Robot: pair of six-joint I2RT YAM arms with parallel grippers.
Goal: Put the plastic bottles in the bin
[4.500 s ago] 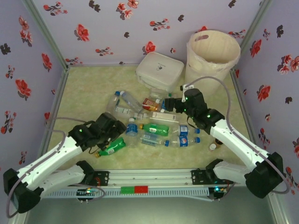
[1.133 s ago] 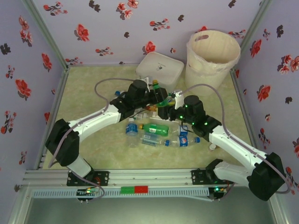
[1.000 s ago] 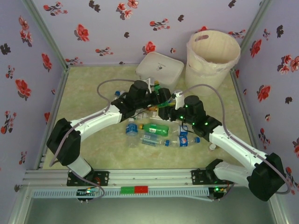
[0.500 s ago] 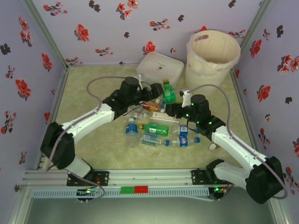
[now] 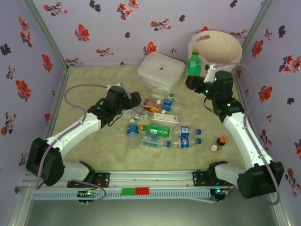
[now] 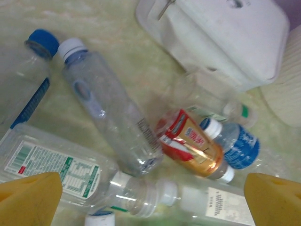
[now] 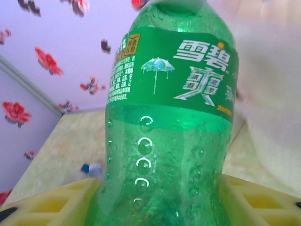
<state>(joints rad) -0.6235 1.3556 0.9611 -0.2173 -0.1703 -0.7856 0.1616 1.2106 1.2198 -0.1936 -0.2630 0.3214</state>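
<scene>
soft even overhead light, faint shadows on surface (image 5: 84,89). top view mildly soft, edges bowed. left wrist view blurred, white case (image 6: 225,42) washed out. right wrist view sharper, small glints on green bottle (image 7: 169,141).

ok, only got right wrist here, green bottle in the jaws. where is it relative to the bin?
Observer: Top view: the green bottle is upright in the right gripper, at the bin near its left rim. Can't tell if it's over the opening.
Operator: left arm?
Observer: Left gripper is open and empty, at the left edge of the bottle pile.
Operator: any more green ones?
Observer: One. The second green bottle lies on its side in the pile.
</scene>
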